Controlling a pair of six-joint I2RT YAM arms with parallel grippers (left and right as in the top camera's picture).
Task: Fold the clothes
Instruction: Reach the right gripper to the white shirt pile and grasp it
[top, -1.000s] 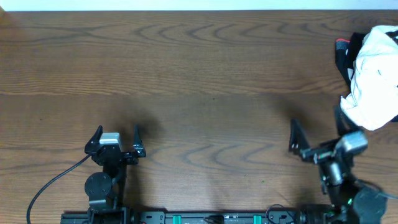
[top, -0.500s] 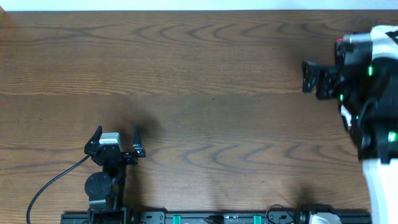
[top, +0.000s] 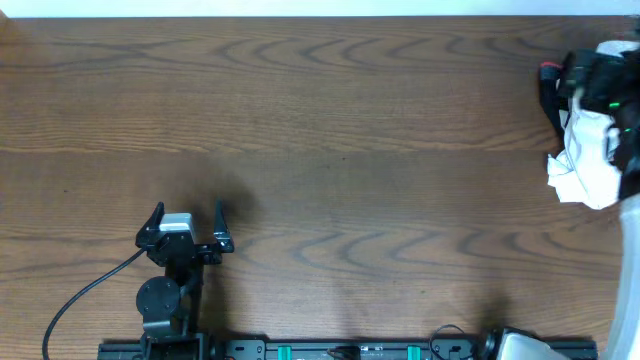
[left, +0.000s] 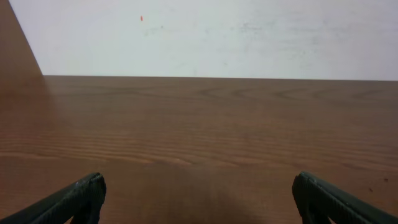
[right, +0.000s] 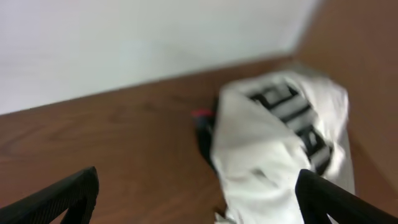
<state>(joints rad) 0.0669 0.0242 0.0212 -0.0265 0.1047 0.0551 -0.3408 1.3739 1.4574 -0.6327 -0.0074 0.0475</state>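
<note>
The clothes (top: 590, 165) lie as a crumpled white bundle at the table's far right edge. In the right wrist view the clothes (right: 280, 143) show black stripes and sit just ahead and to the right of my right gripper (right: 198, 177), which is open with nothing between its fingers. From overhead my right arm (top: 600, 85) hangs over the bundle's far part, and its fingers cannot be made out there. My left gripper (top: 188, 210) stands open and empty near the front left; in the left wrist view, only bare wood lies before the left gripper (left: 199, 183).
A black item with a red spot (top: 548, 75) pokes out from under the bundle on its left side, and the same black item (right: 202, 121) shows in the right wrist view. A black cable (top: 70, 300) loops at the front left. A rail (top: 340, 350) runs along the front edge. A white wall (left: 205, 37) stands behind the table.
My right arm has swung from the front right, away from the front edge, to over the clothes at the far right. The left arm has not moved.
</note>
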